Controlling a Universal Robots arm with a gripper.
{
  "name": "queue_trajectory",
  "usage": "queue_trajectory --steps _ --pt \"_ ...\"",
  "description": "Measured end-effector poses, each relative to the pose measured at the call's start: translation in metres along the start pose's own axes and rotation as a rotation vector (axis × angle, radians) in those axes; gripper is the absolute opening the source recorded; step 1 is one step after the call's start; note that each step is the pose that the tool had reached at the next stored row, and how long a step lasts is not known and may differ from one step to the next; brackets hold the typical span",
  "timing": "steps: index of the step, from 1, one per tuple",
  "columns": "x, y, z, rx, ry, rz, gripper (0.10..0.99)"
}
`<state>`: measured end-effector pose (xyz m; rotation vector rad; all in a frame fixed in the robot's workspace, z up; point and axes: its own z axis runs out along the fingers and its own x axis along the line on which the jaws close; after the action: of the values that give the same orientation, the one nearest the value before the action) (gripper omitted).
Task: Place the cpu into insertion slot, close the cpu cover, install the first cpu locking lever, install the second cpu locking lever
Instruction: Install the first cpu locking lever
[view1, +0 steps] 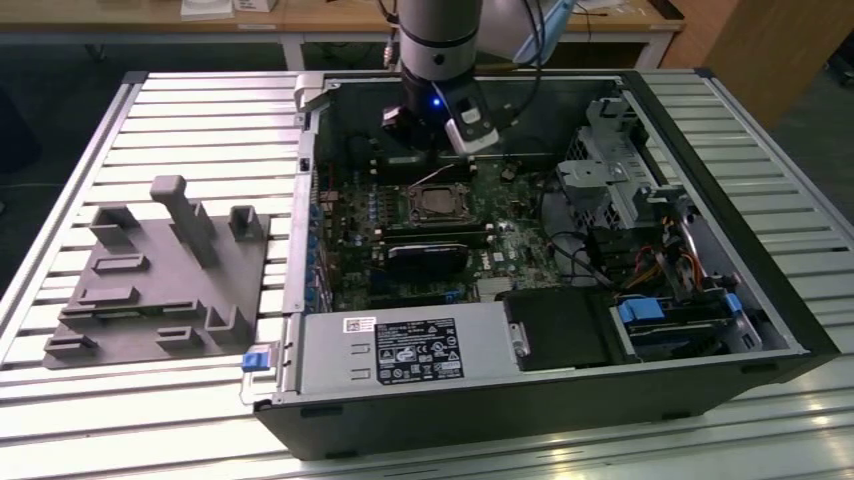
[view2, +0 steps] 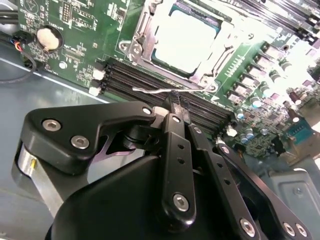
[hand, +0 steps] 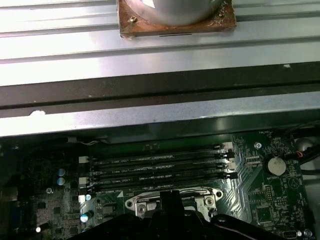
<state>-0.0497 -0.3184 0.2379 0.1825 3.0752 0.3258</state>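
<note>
- The cpu (view2: 187, 40) is sitting flat in its socket on the motherboard (view1: 400, 235), inside the open computer case (view1: 534, 410).
- The cpu cover (view2: 142, 27) looks to be lying down around it, with the silver top showing through the window.
- The gripper (view2: 172, 106) has its fingers pressed together, with the tips right over the memory slots (view2: 135, 82), just beside the socket.
- A thin wire locking lever (view2: 155, 91) runs right at the fingertips. You can't tell if it's actually pinched or just touching.
</note>
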Motion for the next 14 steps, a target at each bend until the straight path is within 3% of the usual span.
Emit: queue_trajectory --steps 10,14 --pt "0.0003 -0.0021 0.0099 -0.003 -0.0235 -0.003 0.106" --pt "0.0002 -0.0031 0.0145 -0.010 -0.0250 -0.003 0.106"
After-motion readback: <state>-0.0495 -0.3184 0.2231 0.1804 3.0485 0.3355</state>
